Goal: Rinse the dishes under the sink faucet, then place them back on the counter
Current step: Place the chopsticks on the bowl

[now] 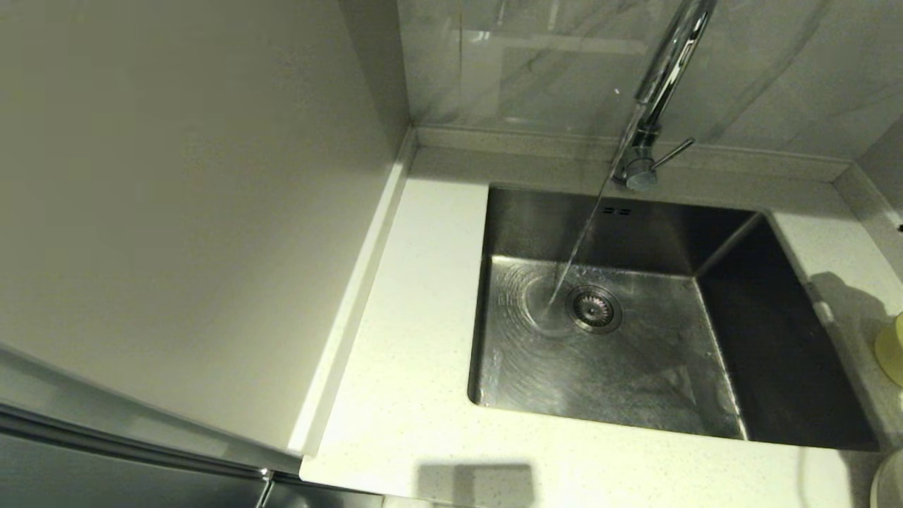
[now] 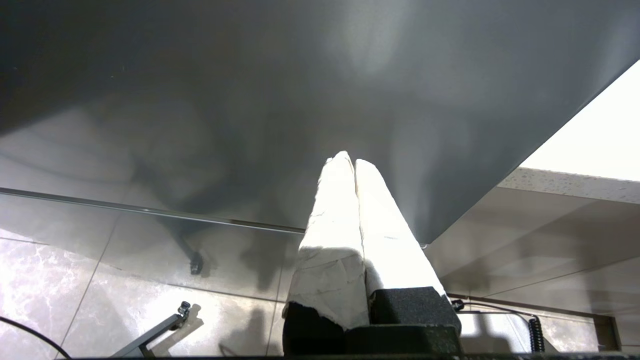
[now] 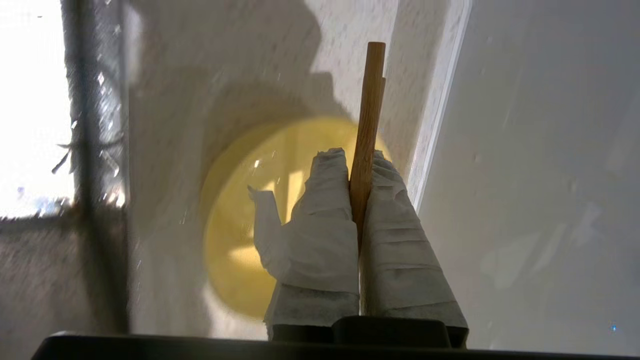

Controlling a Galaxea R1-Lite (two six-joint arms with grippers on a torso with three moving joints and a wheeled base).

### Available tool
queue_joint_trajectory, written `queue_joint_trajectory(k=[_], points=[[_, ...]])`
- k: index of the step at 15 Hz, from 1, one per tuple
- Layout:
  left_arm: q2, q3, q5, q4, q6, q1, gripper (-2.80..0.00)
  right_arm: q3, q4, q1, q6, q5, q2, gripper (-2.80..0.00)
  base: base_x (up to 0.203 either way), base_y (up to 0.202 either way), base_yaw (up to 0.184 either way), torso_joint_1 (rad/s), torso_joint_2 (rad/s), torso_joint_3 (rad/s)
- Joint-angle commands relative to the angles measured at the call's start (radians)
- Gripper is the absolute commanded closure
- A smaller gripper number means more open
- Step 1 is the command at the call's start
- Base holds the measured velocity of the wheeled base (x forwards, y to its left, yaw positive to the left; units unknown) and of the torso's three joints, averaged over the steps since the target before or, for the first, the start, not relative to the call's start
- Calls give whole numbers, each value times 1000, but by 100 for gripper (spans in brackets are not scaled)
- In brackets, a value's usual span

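Closest to you, your right gripper [image 3: 359, 195] is squeezed tight on the chopsticks [image 3: 367, 120]. They are thin, brown and made of wood, and they stick out straight past the white wrapped fingers [image 3: 320, 225]. Just behind them you can see the bowl [image 3: 240, 210], round and pale yellow, sitting on the white speckled counter [image 3: 165, 125]. You cannot see this gripper from the head camera.

Your left gripper [image 2: 348, 162] is pressed closed with nothing in it. Its white wrapped fingers [image 2: 335, 220] touch each other. It hangs low by a dark grey panel [image 2: 250, 100], over a shiny stone floor [image 2: 60, 280].

Farther off, from the head camera, the counter [image 1: 416, 395] goes around the sink [image 1: 635, 367]. The sink is square, deep and grey steel, with a round drain [image 1: 594, 307] in the bottom. A thin stream of water [image 1: 575, 247] falls just beside the drain and makes rings. A bit of the yellow bowl [image 1: 890, 349] peeks in at the right edge.

At the back stands the sink faucet [image 1: 659, 92], tall and shiny, with a thin lever [image 1: 674, 152] on its side, in front of the grey wall [image 1: 536, 63]
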Motion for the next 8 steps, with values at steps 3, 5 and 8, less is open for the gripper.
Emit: queue_joint_trajectory(k=[3,5,8], points=[[-2,0,1,0,-1,0,0,-57,-76,2,-47,-14,98,0,0,0,0,0,0,0],[-2,0,1,0,-1,0,0,-87,-94,18,-54,-16,119,0,0,0,0,0,0,0],[-2,0,1,0,-1,0,0,-135,-95,35,-57,-38,147,0,0,0,0,0,0,0]])
